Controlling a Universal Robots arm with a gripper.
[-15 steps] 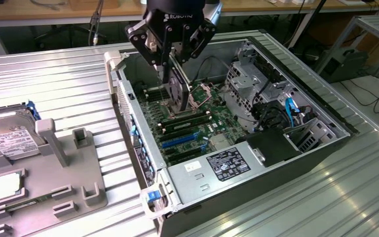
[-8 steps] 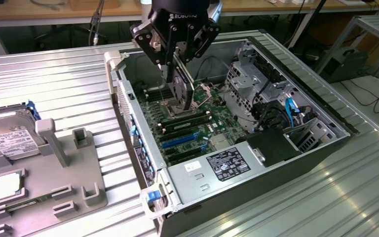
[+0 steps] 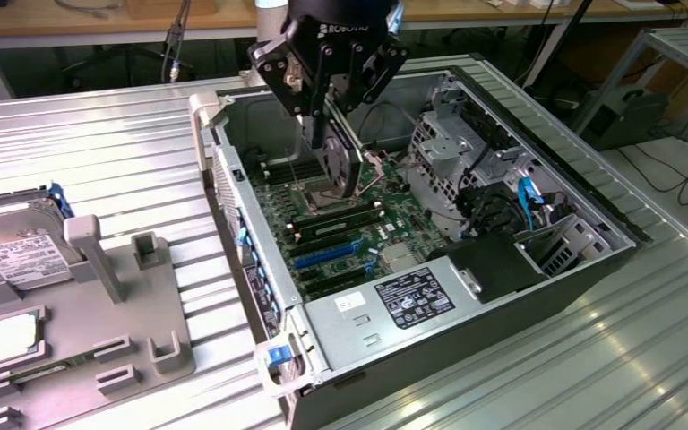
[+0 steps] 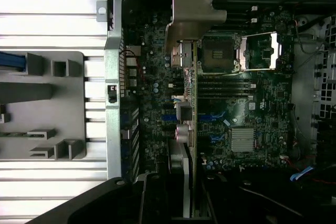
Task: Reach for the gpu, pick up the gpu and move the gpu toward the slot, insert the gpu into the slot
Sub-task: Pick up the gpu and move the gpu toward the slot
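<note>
Open computer case [image 3: 583, 193] lying on its side on a ribbed metal table [image 3: 93, 143], with the gripper [image 3: 330, 121] reaching down into it from above. The jaws are partly closed and clamp the gpu [image 3: 344, 161] by its upper edge, so the card hangs upright and edge-down, the attitude a connector edge needs to meet a socket. The card is held clear above the motherboard [image 3: 392, 224], over the region of the processor socket [image 3: 318, 190] and the black memory strips [image 3: 338, 219]. It is not touching the board, as far as the exterior view allows one to judge. The slot [image 3: 326, 255] lies nearer the camera than the card, past the memory strips, with nothing seated in it. In the wrist view the gpu [image 4: 193, 129] appears as a thin line led by its metal bracket [image 4: 194, 11]. Blue of the slot [image 4: 215, 115] shows on either side of that line, so card and slot appear to lie crosswise rather than aligned. On the exterior view's left, a grey fixture tray [image 3: 153, 349] carries a hard drive [image 3: 15, 251], well apart from the work.
</note>
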